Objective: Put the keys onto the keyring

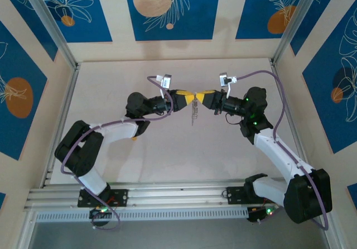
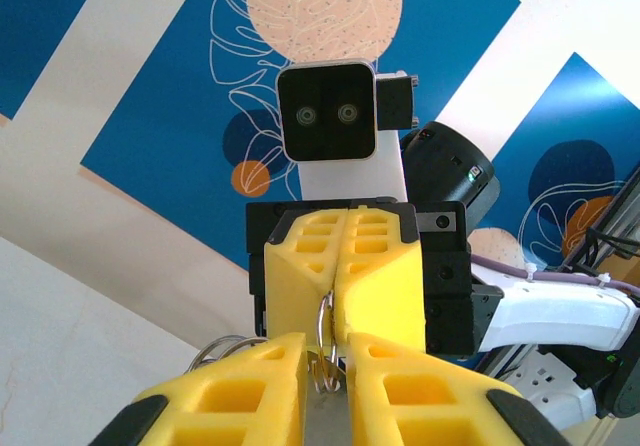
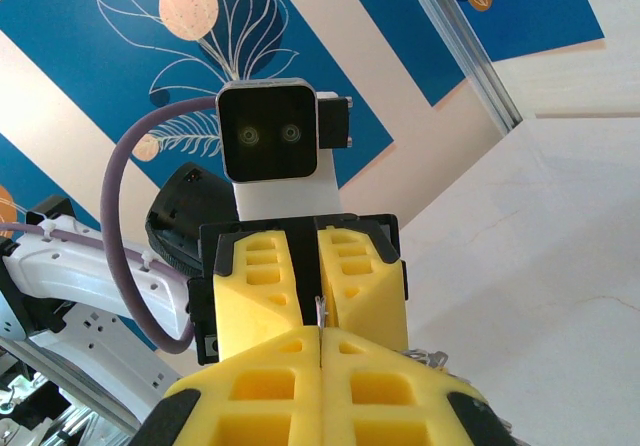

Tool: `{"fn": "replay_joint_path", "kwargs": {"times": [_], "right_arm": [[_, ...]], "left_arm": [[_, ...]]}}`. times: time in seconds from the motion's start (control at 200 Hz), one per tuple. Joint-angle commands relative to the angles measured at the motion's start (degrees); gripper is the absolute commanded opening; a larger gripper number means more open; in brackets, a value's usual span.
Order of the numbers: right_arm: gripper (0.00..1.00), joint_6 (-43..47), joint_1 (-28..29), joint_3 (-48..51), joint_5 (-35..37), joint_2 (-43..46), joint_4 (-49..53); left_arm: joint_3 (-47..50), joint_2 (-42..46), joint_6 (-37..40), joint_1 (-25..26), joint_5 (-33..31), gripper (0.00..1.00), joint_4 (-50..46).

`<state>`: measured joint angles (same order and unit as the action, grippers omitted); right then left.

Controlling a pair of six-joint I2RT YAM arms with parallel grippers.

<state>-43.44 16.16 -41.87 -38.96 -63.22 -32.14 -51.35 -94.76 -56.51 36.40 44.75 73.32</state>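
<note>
Threading looks under way but unfinished. Above the table (image 1: 139,159), the left gripper (image 1: 190,98) and the right gripper (image 1: 200,97) meet nose to nose. The right gripper is clamped tight on the keyring (image 2: 322,328), a thin loop poking out from between its pads. The left gripper's jaws stand narrow around that wire; whether they pinch it cannot be told. The keys (image 1: 193,114) dangle just below the meeting point; how many ride the ring is unclear. No container figures here.
</note>
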Motion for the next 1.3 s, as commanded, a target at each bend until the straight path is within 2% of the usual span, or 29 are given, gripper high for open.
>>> {"fn": "replay_joint_path", "kwargs": {"times": [0.0, 0.555, 0.665, 0.77, 1.055, 1.135, 1.295], "right_arm": [[0.00, 0.0, -0.1, -0.7, 0.3, 0.4, -1.5], [0.00, 0.4, -0.1, -0.5, 0.2, 0.2, -1.0], [0.00, 0.5, 0.0, -0.5, 0.1, 0.2, -0.9], [0.00, 0.7, 0.0, -0.5, 0.0, -0.1, -0.5], [0.00, 1.3, 0.1, -0.3, 0.2, -0.3, 0.4], [0.00, 1.4, 0.2, -0.4, 0.2, -0.3, 0.4], [0.00, 1.4, 0.1, -0.5, 0.2, -0.4, 0.5]], "left_arm": [[-0.8, -0.9, -0.2, 0.4, 0.2, 0.18, 3.2], [-1.6, -1.6, -0.5, 0.8, -0.1, 0.18, 4.0], [-1.6, -1.7, -0.6, 0.8, -0.4, 0.13, 4.2], [-1.6, -1.8, -0.6, 0.8, -1.0, 0.00, 4.8], [-1.5, -1.7, -0.5, 0.9, -2.1, 0.00, 6.4], [-1.6, -1.7, -0.7, 0.8, -2.5, 0.11, 6.7], [-1.7, -1.9, -1.1, 0.8, -2.6, 0.18, 7.2]]}}
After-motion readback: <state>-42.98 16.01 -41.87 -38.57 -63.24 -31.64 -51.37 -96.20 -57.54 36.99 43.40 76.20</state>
